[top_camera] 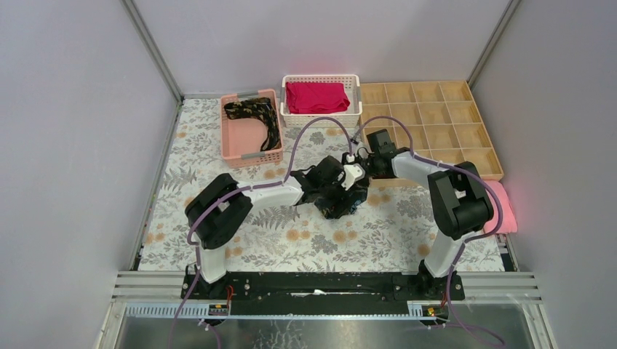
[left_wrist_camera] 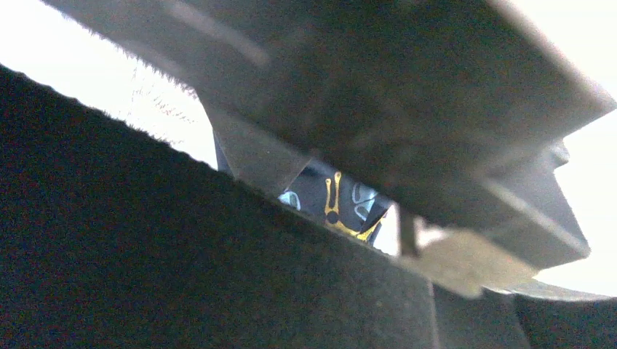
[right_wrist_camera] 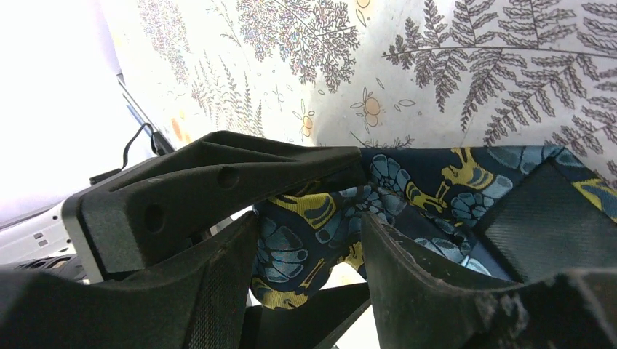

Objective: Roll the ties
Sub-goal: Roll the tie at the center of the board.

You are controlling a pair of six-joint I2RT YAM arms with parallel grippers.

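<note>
Tie (right_wrist_camera: 422, 189) — on table (top_camera: 305, 243), bracketed for rolling; left tool (top_camera: 342, 195) spread wide, right tool (right_wrist_camera: 309, 225) straddling it — grip unclear.

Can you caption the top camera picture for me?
The left gripper and right gripper meet over a dark tie; another tie lies in the pink basket.

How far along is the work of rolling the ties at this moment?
Done: nothing that shows; no rolled tie is seen, and the wooden tray looks empty. In hand: the left gripper and the right gripper meet at one blue-and-gold tie. Left: finishing it, then the second tie, lying unrolled in the pink basket.
</note>
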